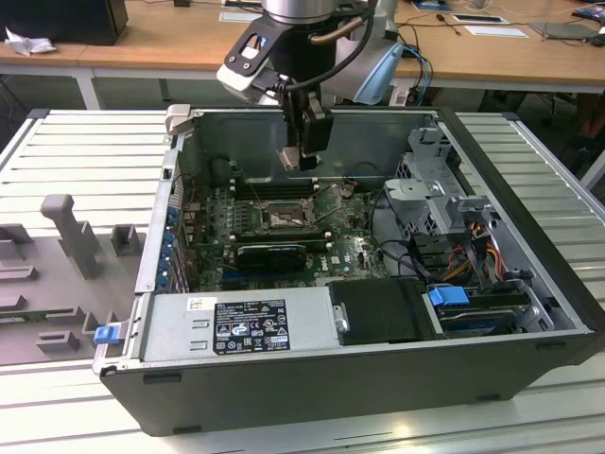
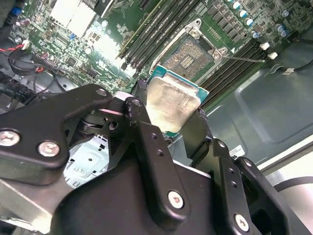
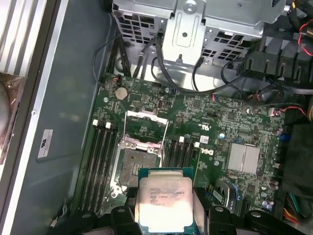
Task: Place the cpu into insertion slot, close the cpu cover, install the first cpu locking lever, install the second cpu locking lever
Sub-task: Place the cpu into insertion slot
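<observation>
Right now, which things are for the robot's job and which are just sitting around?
For the job:
gripper, shut on the cpu
insertion slot, empty
cpu cover, lifted open

Just lying about:
memory slots
metal drive cage
silver heatsink
power supply box

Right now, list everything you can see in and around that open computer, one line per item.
computer case: one, dark grey, open, on the slatted table
slatted table: one, light grey, under the case
motherboard: one, green, on the case floor
insertion slot: one, silver-framed, empty, on the motherboard
cpu cover: one, silvery, swung open at the slot's edge
memory slots: several, black, on both sides of the slot
power supply: one, silver, along the case's nearest side in the exterior view
drive cage: one, grey metal, exterior view's right
cpu: one, silvery top, held above the motherboard
tool: one, black, shut on the cpu
</observation>
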Robot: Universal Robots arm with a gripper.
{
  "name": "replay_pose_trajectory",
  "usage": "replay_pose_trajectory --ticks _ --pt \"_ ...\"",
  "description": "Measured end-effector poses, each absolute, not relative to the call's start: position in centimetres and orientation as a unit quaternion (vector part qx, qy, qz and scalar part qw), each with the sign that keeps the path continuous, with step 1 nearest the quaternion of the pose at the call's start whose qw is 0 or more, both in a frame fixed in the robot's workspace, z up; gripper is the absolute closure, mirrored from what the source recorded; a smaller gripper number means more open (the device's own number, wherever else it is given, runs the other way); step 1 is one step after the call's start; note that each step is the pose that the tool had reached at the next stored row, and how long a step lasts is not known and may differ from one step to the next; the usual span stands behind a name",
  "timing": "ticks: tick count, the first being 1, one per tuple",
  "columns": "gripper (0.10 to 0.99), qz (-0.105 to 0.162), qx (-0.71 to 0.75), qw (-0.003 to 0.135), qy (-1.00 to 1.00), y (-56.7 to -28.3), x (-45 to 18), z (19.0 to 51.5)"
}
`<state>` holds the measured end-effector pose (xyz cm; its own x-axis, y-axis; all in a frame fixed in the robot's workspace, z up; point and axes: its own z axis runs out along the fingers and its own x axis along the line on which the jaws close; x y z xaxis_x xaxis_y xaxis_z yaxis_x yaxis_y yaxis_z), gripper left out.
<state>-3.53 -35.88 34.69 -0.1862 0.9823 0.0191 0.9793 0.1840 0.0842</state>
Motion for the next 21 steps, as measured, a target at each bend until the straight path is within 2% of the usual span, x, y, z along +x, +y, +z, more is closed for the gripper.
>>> replay_pose_trajectory --ticks 21 --pt "0.561 0.037 0.692 0.022 0.72 -35.89 -3.53 34.69"
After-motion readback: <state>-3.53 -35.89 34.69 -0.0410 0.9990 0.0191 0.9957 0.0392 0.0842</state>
